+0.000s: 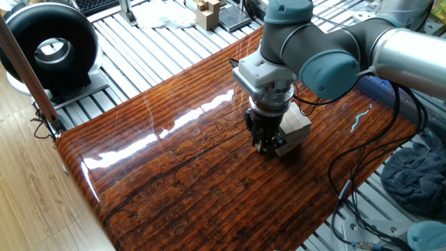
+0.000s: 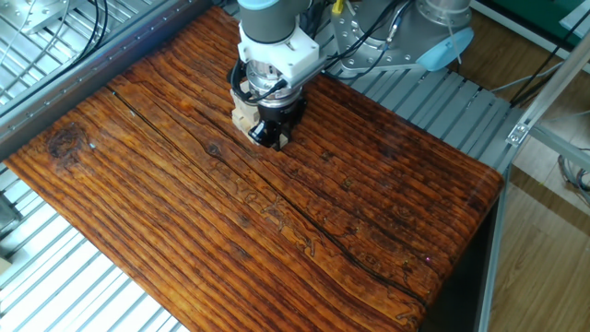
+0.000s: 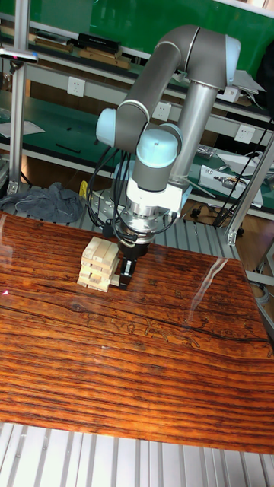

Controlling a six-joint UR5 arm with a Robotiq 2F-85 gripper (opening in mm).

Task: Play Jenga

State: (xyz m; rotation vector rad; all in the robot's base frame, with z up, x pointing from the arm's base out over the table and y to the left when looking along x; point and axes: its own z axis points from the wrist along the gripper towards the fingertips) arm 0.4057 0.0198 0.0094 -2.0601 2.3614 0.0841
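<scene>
One arm (image 3: 164,99), Jenga (image 3: 100,265) beside, table (image 3: 152,365)

The desk (image 1: 174,181) has a glossy, dark reddish-brown top with bold wood grain and bright glare streaks. It rests on a ribbed metal frame. Directly on it stands the Jenga tower (image 3: 100,265), pale blocks in crosswise layers, toward one edge.

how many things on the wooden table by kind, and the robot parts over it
block tower: 1
gripper: 1
robot arm: 1
total: 3, on the wooden table; the gripper sits low beside the tower
</scene>
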